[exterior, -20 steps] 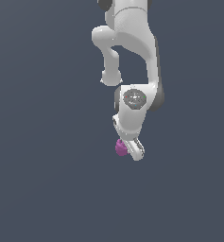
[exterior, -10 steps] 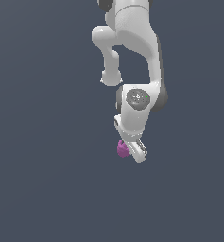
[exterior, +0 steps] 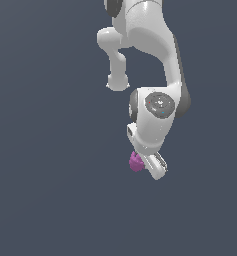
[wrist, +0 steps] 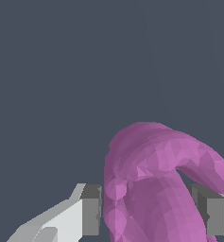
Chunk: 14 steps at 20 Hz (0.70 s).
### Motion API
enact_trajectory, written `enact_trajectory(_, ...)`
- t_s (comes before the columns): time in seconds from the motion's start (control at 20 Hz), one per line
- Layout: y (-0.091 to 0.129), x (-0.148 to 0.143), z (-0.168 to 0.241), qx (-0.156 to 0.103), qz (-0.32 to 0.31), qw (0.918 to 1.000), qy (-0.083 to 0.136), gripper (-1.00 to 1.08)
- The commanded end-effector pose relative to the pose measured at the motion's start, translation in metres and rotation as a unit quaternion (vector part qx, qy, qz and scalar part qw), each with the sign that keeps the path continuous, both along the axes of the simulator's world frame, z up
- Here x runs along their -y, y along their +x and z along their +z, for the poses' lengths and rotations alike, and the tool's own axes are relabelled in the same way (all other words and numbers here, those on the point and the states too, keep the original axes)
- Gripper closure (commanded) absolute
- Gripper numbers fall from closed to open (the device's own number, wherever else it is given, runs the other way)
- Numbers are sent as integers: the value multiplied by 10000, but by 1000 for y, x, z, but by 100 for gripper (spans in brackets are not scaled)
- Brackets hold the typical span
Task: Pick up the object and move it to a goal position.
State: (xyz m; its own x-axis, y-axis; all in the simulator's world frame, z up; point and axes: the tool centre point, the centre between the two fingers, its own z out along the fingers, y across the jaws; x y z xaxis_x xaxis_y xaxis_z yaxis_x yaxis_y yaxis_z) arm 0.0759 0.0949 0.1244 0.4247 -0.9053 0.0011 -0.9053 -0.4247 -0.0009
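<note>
The exterior view shows one white arm [exterior: 150, 55] reaching down from the top edge of the frame over a uniform dark grey-blue bench [exterior: 45, 190]. The arm bends through a rounded elbow and ends in a wrist housing with a circular grey cap [exterior: 160, 104]. Below the wrist, the gripper [exterior: 149, 165] points downward and slightly toward the exterior view's right.

The object [exterior: 135, 161] is a small magenta-purple blob. In the exterior view it sits at the lower end of the gripper, on the side facing the exterior view's left, and is partly covered by the gripper body. It is much smaller than the wrist housing.

The wrist view shows the object [wrist: 156, 189] at close range. Its surface is lumpy and faceted, with a thick curved lobe arching over a rounded lower mass and a shaded fold between the two. One grey finger pad [wrist: 91, 210] stands against one flank of the object. The second pad [wrist: 209, 212] stands against the opposite flank. The gripper [wrist: 150, 211] is therefore clamped on the object, with the fingers separated only by the object's width.

Whether the object rests on the bench or hangs clear of it cannot be determined from either view, since no shadow or contact line is visible.
</note>
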Motion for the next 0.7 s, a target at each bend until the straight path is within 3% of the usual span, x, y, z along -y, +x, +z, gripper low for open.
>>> enact_trajectory(0.0, 11, -7, 10, 1, 0, 10000, 0, 108)
enact_trajectory(0.65, 57, -34, 48, -4, 2, 10000, 0, 108)
